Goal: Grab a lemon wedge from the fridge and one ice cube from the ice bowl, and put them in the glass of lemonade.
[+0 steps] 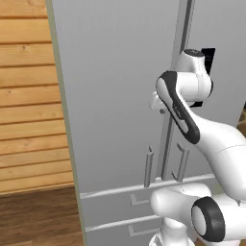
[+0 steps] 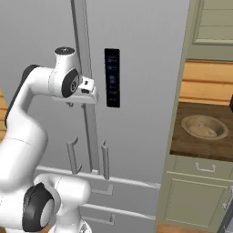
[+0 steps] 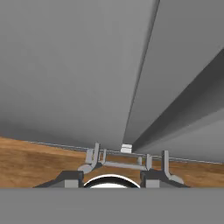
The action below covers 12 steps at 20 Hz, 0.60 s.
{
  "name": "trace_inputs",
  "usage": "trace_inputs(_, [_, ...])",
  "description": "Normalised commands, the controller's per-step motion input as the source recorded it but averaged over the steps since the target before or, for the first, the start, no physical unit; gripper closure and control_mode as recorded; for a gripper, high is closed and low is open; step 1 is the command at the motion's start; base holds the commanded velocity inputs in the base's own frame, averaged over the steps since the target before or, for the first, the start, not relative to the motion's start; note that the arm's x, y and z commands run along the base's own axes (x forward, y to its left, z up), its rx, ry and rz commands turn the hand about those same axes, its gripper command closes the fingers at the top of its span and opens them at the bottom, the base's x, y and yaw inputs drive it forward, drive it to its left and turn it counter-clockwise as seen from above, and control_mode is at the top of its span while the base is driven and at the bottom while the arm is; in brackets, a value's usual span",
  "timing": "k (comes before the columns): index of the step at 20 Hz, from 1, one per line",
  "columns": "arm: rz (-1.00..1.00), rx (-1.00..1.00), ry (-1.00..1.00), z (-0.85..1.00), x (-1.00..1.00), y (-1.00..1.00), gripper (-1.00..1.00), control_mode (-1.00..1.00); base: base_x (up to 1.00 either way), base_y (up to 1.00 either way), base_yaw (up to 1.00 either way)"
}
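The tall grey fridge [image 1: 110,86] fills the view ahead, both doors and both lower drawers shut, so the lemon wedge is hidden inside. My gripper [image 3: 111,177] hangs close in front of the door seam [image 3: 138,87], above the two short vertical handles and left of the black dispenser panel [image 2: 112,77]. It points down along the doors, open, with nothing between its fingers. The tan-brown ice bowl [image 2: 204,126] rests on the counter to the fridge's right, well away from the gripper. The glass of lemonade is out of view.
A wood-plank wall [image 1: 29,96] stands left of the fridge above a dark wood floor [image 1: 38,216]. On the right are a brown counter [image 2: 193,150], a pale green cabinet [image 2: 195,200] below it and an upper cabinet [image 2: 214,22].
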Motion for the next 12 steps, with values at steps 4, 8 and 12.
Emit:
trace_inputs(4, [-0.01,0.03,0.0,-0.03,-0.49,-0.01,-1.0,-1.0,0.0,0.0,0.0])
trace_inputs(8, [-0.1,0.13,0.0,-0.05,-0.99,-0.23,-1.0,-1.0,0.0,0.0,0.0])
trace_inputs(12, [-0.12,0.1,0.0,-0.12,-0.7,-0.22,-1.0,-1.0,0.0,0.0,0.0])
